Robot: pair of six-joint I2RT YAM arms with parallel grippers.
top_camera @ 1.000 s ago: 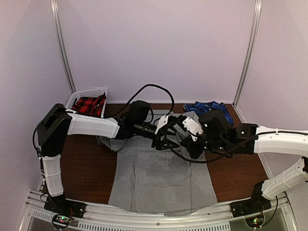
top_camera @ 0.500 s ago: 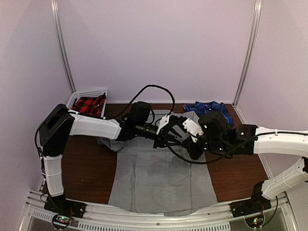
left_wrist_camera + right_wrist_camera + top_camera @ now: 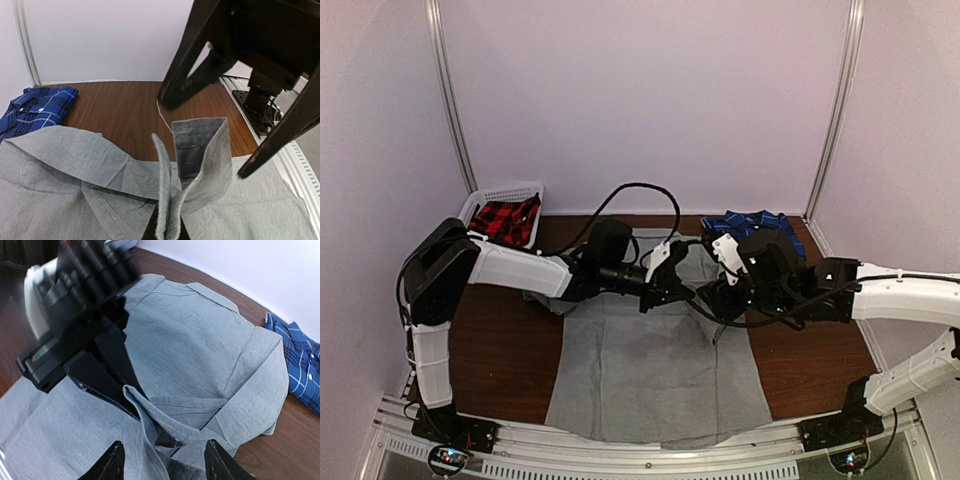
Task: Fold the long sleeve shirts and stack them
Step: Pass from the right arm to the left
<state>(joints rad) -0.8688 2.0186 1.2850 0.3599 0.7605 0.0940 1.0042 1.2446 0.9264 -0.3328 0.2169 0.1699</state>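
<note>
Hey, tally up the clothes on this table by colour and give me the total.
grey shirt: 1
blue plaid shirt: 1
red plaid garment: 1
Total: 3

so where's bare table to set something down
Bare wood left of the grey shirt, nearer than the basket; more on its right, nearer than the blue shirt. Crowded mid-table, where left gripper and right gripper meet.
</note>
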